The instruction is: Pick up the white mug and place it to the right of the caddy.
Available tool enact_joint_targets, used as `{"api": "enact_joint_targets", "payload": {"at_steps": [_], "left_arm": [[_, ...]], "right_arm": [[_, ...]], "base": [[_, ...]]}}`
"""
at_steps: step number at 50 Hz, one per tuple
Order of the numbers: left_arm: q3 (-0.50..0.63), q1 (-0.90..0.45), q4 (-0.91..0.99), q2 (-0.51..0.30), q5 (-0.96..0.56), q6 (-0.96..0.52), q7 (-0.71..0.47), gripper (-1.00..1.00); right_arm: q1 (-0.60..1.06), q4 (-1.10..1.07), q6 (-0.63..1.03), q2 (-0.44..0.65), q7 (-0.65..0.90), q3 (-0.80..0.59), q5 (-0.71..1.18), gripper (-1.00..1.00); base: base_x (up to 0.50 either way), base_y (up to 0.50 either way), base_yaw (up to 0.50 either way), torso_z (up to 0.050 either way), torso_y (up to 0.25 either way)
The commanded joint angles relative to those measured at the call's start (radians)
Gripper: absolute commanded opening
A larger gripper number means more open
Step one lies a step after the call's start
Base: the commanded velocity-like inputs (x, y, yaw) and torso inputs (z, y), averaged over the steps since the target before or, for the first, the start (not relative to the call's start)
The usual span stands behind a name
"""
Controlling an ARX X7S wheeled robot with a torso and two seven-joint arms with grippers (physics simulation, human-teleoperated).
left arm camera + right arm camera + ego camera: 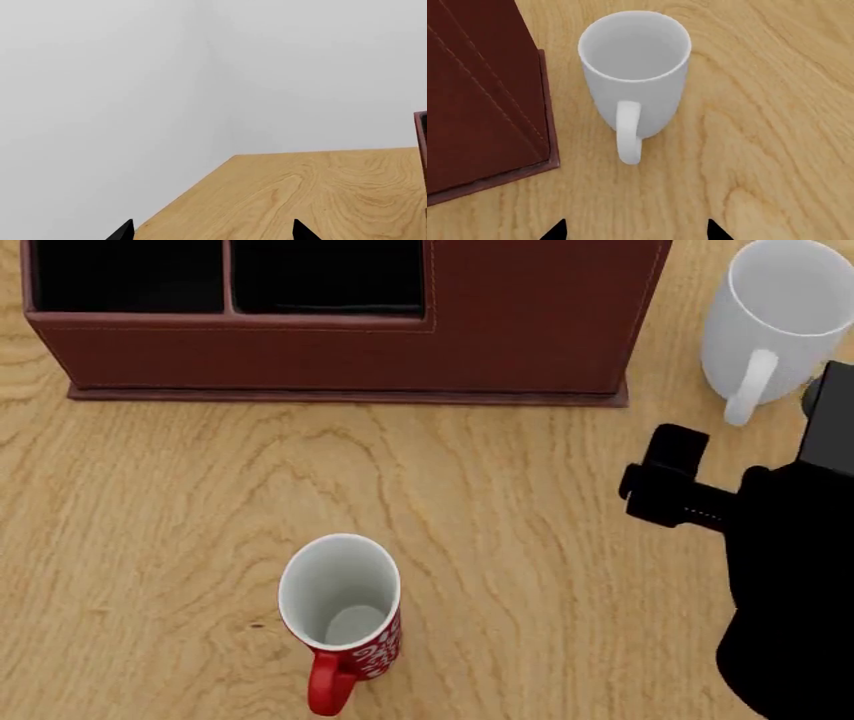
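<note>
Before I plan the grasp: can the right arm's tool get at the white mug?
Probably yes. The white mug stands upright beside the caddy, handle toward the open right tool, with only bare table between them.

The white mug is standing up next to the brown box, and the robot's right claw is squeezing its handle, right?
Not quite. The white mug does stand upright beside the caddy, but the right gripper isn't squeezing its handle. The right wrist view shows the fingertips apart and short of the handle, touching nothing.
</note>
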Motion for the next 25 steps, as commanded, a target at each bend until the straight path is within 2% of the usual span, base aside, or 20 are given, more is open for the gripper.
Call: {"api": "enact_joint_targets", "payload": {"at_steps": [1, 12, 14, 17, 19, 21, 22, 23, 25], "left_arm": [[-0.012, 0.013, 0.009, 0.009, -0.002, 0.008, 0.007, 1.00], [0.021, -0.017, 0.006, -0.003, -0.002, 0.000, 0.002, 1.00], [0.058, -0.053, -0.017, 0.005, 0.011, 0.047, 0.022, 1.00], [0.263, -0.223, -0.105, -0.012, 0.058, 0.109, 0.080, 1.00], [0.453, -0.427, -0.239, 0.037, 0.049, 0.148, 0.146, 1.00], [0.665, -0.658, -0.430, 0.108, 0.093, 0.155, 0.265, 1.00], [0.815, -0.808, -0.580, 0.190, 0.206, 0.189, 0.359, 1.00], [0.917, -0.922, -0.730, 0.232, 0.289, 0.212, 0.407, 1.00], [1.094, -1.161, -1.030, 0.380, 0.384, 0.409, 0.615, 1.00]], "right_arm": [[-0.162, -0.266, -0.070, 0.117, 0.077, 0.068, 0.050, 1.00], [-0.253, -0.336, -0.130, 0.147, 0.062, 0.089, 0.032, 1.00], [-0.247, -0.328, -0.127, 0.141, 0.056, 0.083, 0.022, 1.00], [-0.224, -0.300, -0.116, 0.119, 0.037, 0.067, -0.001, 1.00], [-0.210, -0.252, -0.116, 0.089, 0.009, 0.053, -0.022, 1.00], [-0.192, -0.201, -0.113, 0.058, -0.020, 0.034, -0.045, 1.00], [-0.173, -0.164, -0.105, 0.034, -0.047, 0.018, -0.060, 1.00], [-0.160, -0.143, -0.101, 0.022, -0.058, 0.011, -0.069, 1.00], [-0.122, -0.068, -0.090, -0.012, -0.096, -0.012, -0.098, 1.00]], "base": [[0.00, 0.00, 0.00, 0.000, 0.000], [0.00, 0.00, 0.00, 0.000, 0.000], [0.00, 0.00, 0.00, 0.000, 0.000], [0.00, 0.00, 0.00, 0.000, 0.000], [0.00, 0.00, 0.00, 0.000, 0.000], [0.00, 0.00, 0.00, 0.000, 0.000], [0.00, 0.00, 0.00, 0.000, 0.000], [0.00, 0.00, 0.00, 0.000, 0.000], [0.00, 0.00, 0.00, 0.000, -0.005]]}}
